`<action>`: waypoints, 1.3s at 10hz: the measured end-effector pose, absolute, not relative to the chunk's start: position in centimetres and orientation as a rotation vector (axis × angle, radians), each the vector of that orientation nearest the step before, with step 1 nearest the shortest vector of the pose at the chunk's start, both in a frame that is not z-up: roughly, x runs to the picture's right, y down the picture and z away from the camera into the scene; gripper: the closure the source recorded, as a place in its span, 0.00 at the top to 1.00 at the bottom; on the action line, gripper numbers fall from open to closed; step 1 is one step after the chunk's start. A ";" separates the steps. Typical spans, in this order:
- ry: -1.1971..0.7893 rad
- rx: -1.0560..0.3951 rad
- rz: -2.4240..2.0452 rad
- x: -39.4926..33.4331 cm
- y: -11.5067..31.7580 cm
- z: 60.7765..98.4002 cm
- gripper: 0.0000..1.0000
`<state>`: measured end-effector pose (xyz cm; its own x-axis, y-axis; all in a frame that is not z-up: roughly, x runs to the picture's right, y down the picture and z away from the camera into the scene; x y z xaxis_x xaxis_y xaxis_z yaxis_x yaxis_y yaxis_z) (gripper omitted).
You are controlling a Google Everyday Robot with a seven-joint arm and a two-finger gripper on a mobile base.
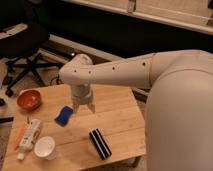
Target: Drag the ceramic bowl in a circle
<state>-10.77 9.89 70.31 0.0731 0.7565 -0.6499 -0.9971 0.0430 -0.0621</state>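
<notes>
The ceramic bowl (29, 99) is small, round and glossy orange-red. It sits upright at the far left of the wooden table (117, 117). My gripper (83, 108) hangs point-down over the middle of the table, well to the right of the bowl and apart from it. Its two fingers stand apart with nothing between them. The white arm (130, 75) reaches in from the right.
A blue sponge (63, 115) lies just left of the gripper. A white cup (45, 148), a white tube (30, 135) and an orange pen (21, 136) lie at the front left. A black striped block (100, 143) lies at the front. An office chair (25, 45) stands behind the table.
</notes>
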 end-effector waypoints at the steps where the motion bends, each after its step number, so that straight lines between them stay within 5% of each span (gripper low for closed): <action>1: 0.516 -0.585 1.436 -10.8 9.9 70.3 0.65; 13: 0.467 -0.583 1.430 -14.1 7.1 72.0 0.65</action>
<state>-14.07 7.10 71.99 0.0934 0.7767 -0.6229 -0.9946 0.0447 -0.0934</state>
